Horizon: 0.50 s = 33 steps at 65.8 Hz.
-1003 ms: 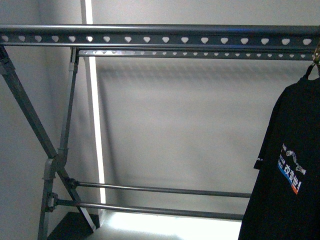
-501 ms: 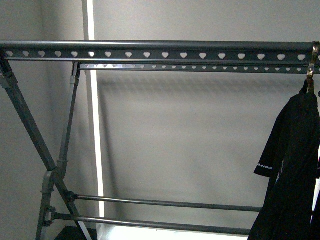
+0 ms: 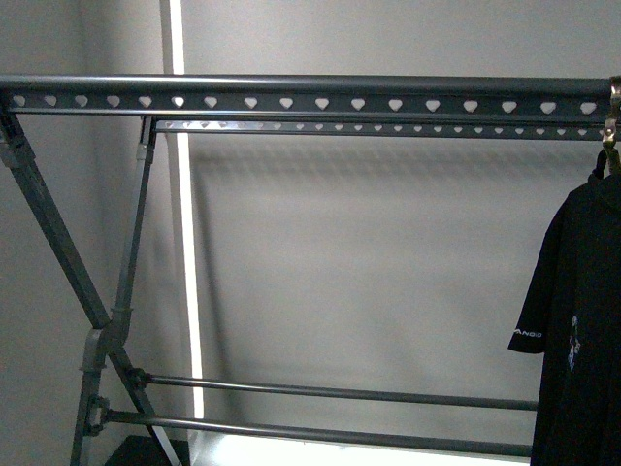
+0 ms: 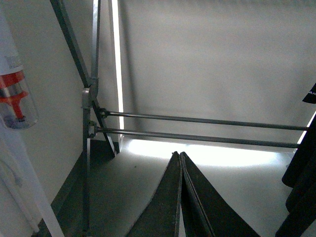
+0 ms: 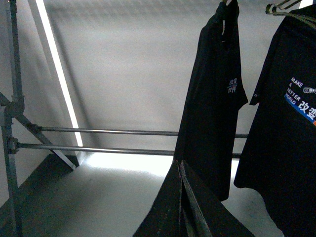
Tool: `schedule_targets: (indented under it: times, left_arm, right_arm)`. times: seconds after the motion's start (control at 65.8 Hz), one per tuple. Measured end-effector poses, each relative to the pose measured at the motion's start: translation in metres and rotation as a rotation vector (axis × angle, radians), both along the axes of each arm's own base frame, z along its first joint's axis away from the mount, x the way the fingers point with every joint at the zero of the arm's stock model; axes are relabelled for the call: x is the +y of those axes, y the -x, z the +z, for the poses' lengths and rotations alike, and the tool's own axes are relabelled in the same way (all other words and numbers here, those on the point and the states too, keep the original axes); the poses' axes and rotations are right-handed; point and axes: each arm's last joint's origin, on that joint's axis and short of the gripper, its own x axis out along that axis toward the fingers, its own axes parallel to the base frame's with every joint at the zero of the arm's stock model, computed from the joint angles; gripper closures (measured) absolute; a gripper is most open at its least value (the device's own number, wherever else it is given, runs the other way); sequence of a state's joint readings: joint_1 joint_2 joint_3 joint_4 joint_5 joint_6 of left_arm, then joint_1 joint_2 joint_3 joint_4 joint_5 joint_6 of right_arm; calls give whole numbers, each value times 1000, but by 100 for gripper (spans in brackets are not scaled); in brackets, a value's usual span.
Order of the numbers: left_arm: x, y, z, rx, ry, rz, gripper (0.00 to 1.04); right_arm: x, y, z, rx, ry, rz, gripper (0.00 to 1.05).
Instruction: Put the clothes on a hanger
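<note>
Two black shirts were up on the rack, both claws were shut and empty.

The grey rack (image 3: pixel 301 102) had two top rails with heart-shaped holes and two lower crossbars (image 3: pixel 330 393). From the right wrist camera I counted two black T-shirts: one side-on (image 5: pixel 215 94) and one showing "MAKE A BETTER WORLD" (image 5: pixel 286 113). The front camera only caught one, hanging by a small hook (image 3: pixel 610 131) at the rail's right end. Left claw (image 4: pixel 180 163) and right claw (image 5: pixel 179 170) each had fingers pressed together, holding nothing, low near the floor.
</note>
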<state>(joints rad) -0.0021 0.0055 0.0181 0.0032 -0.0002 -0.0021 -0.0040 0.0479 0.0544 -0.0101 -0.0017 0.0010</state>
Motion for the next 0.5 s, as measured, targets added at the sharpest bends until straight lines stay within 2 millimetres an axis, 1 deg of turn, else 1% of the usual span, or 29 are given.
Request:
schedule_targets:
  times: [0.106, 0.198, 0.395, 0.441, 0.471, 0.501]
  left_arm:
    - [0, 0, 0, 0, 0, 0, 101]
    - [0, 0, 0, 0, 0, 1, 101]
    - [0, 0, 0, 0, 0, 0, 101]
    - [0, 0, 0, 0, 0, 0, 95]
    - [0, 0, 0, 0, 0, 0, 89]
    - [0, 0, 0, 0, 0, 0, 82]
  right_arm:
    - [0, 0, -3, -6, 0, 0, 102]
    - [0, 0, -12, -1, 0, 0, 102]
    - [0, 0, -12, -2, 0, 0, 102]
    - [0, 0, -12, -2, 0, 0, 102]
    - [0, 0, -12, -2, 1, 0, 99]
    - [0, 0, -12, -2, 1, 0, 92]
